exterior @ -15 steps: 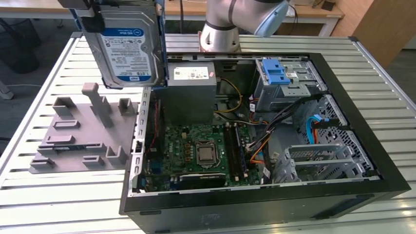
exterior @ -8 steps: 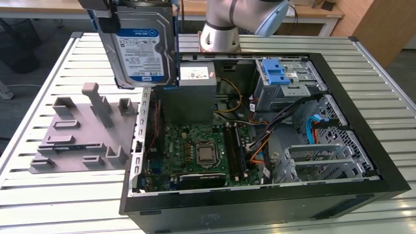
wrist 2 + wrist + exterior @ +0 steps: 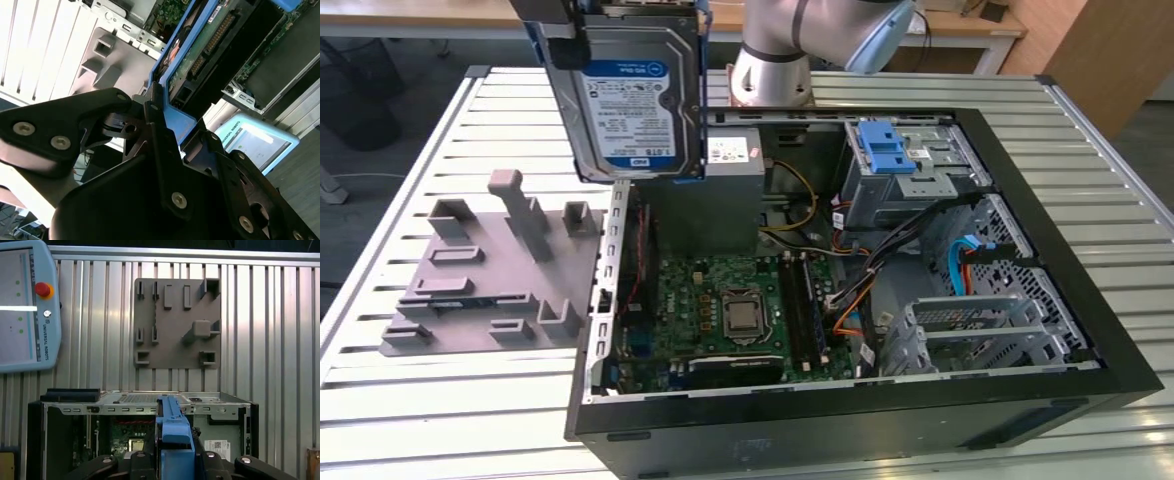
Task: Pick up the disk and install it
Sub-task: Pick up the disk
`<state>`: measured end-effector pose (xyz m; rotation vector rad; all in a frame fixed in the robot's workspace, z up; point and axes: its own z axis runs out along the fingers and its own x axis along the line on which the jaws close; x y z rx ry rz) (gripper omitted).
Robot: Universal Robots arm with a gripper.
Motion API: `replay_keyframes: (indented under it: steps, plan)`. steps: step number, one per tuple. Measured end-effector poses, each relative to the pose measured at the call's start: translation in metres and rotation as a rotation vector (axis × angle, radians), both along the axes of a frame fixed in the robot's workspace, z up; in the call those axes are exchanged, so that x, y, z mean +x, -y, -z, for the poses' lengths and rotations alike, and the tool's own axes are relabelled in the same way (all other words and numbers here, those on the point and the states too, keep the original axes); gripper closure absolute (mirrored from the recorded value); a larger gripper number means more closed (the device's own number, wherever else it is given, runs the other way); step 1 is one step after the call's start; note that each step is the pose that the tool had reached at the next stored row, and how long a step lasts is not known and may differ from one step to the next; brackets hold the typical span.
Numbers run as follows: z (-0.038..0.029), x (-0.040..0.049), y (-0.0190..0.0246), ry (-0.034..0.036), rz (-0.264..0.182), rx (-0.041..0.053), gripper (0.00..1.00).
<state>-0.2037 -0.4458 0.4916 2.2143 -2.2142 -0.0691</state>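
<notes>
As pincer clamps it, disk hangs upright, above computer case

A slatted metal table is carrying an open black computer case, which is lying on its side. In the exterior view, a grey holder plate is resting on the slats at nine o'clock from the case, just beside it.

Exterior view: raised, tilted down, mid-range over the open computer case and the grey fixture plate. First wrist view: high, looking straight down on the same case and plate. Second wrist view: very close on the gripper and disk, with the plate behind them.
</notes>
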Motion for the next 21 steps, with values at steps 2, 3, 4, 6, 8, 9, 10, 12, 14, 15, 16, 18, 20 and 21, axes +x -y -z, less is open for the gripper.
replay_keyframes:
  steps: [2, 3, 4, 6, 8, 9, 10, 12, 14, 15, 16, 18, 20, 21]
  plan:
    - [0.0002, 0.0007, 0.0000, 0.0000, 0.000, 0.0000, 0.64]
    - [0.0003, 0.0011, 0.0000, 0.0000, 0.000, 0.0000, 0.64]
    - [0.0004, 0.0016, 0.0000, -0.0001, 0.000, -0.0001, 0.64]
    - [0.0006, 0.0025, 0.0000, 0.0000, 0.000, 0.0000, 0.64]
    - [0.0008, 0.0038, 0.0000, -0.0001, 0.000, -0.0001, 0.64]
    - [0.0009, 0.0045, 0.0000, -0.0001, 0.000, -0.0001, 0.64]
    - [0.0010, 0.0053, 0.0001, -0.0001, 0.000, -0.0001, 0.64]
    - [0.0012, 0.0081, 0.0001, 0.0000, 0.000, -0.0001, 0.64]
    - [0.0015, 0.0118, 0.0001, 0.0000, 0.000, -0.0001, 0.64]
    - [0.0016, 0.0136, 0.0001, 0.0000, 0.000, 0.0000, 0.64]
    - [0.0018, 0.0158, 0.0001, 0.0000, 0.000, 0.0000, 0.64]
    - [0.0021, 0.0204, 0.0001, 0.0000, 0.000, 0.0000, 0.64]
    - [0.0023, 0.0254, 0.0003, 0.0000, 0.000, 0.0000, 0.64]
    - [0.0024, 0.0278, 0.0004, -0.0001, 0.000, -0.0001, 0.64]
